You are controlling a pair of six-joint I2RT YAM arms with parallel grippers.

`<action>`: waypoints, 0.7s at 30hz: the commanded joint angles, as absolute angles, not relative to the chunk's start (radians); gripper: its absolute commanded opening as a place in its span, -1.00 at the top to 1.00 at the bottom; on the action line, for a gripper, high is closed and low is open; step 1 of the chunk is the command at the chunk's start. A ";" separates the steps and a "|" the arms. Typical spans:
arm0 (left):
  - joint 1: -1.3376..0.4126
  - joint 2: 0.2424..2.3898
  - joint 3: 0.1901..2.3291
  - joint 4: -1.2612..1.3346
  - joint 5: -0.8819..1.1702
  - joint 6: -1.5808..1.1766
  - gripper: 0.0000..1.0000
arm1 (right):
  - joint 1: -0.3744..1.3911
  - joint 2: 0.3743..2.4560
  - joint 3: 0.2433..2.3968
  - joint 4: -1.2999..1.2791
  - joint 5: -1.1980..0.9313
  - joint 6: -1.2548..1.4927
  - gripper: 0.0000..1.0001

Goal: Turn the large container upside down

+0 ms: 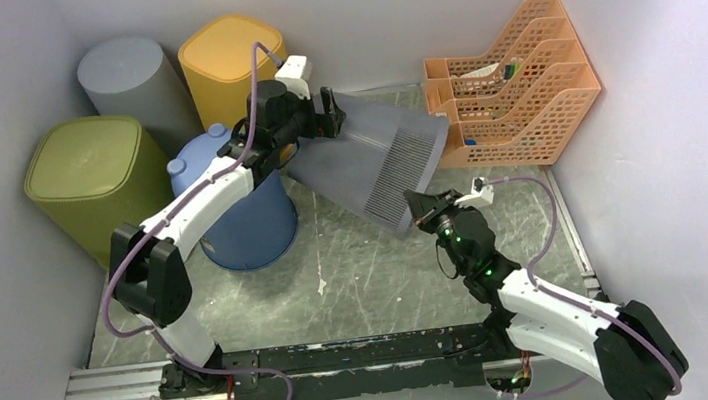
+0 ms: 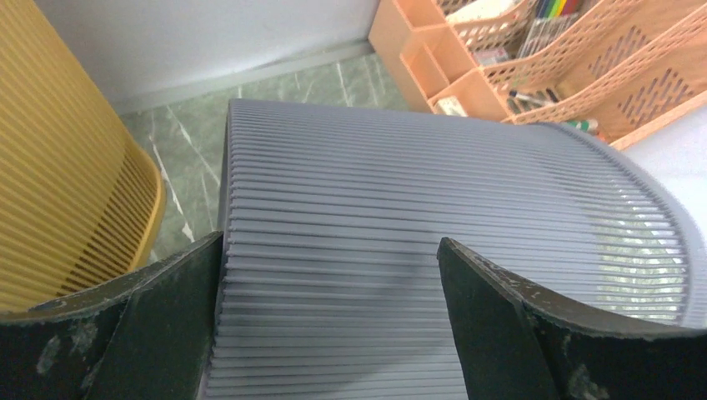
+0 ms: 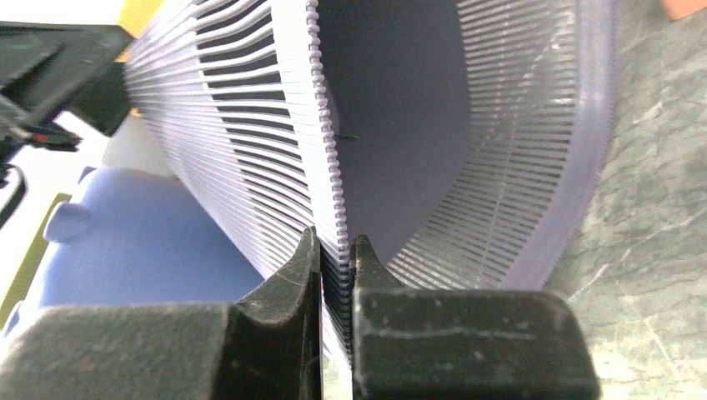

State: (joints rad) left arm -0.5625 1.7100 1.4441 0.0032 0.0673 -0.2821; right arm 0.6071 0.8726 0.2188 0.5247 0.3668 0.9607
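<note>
Your right gripper (image 3: pixel 337 250) pinches the rim of the grey slatted plastic bin (image 1: pixel 380 157), left gripper (image 2: pixel 330 243) spread wide over its base; rotate slowly.

The left arm (image 1: pixel 208 191) climbs from the near edge of the counter (image 1: pixel 358 270) toward the far edge, elbow bent over the left side and wrist turned rightward. Its left end effector (image 1: pixel 328 112) is spread wide, one finger (image 2: pixel 167 325) at each side. The right arm (image 1: pixel 543 299) leans from the near right corner toward the middle. The right end effector (image 1: pixel 423 204) is pinched on the slatted wall of the large container (image 1: pixel 395 150).
</note>
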 commanded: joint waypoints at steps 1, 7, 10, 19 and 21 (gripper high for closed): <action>-0.759 1.639 1.537 -0.034 0.273 -0.368 -0.99 | 0.588 1.005 0.166 0.205 0.347 0.926 0.91; -0.782 1.653 1.613 -0.085 0.256 -0.362 -0.99 | 0.576 1.070 0.209 0.247 0.325 0.924 0.70; -0.787 1.647 1.635 -0.103 0.243 -0.328 -0.99 | 0.577 1.107 0.226 0.279 0.293 0.922 0.70; -0.788 1.637 1.646 -0.127 0.228 -0.311 -0.99 | 0.577 1.197 0.249 0.326 0.234 0.917 0.61; -0.788 1.633 1.642 -0.125 0.229 -0.309 -0.99 | 0.578 1.189 0.256 0.319 0.213 0.904 0.56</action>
State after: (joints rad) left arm -0.7567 1.6390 1.6318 -0.0719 0.1143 -0.2779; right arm 0.5686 1.1633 0.2565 0.4988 0.2836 0.9955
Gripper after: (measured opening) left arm 0.999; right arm 0.224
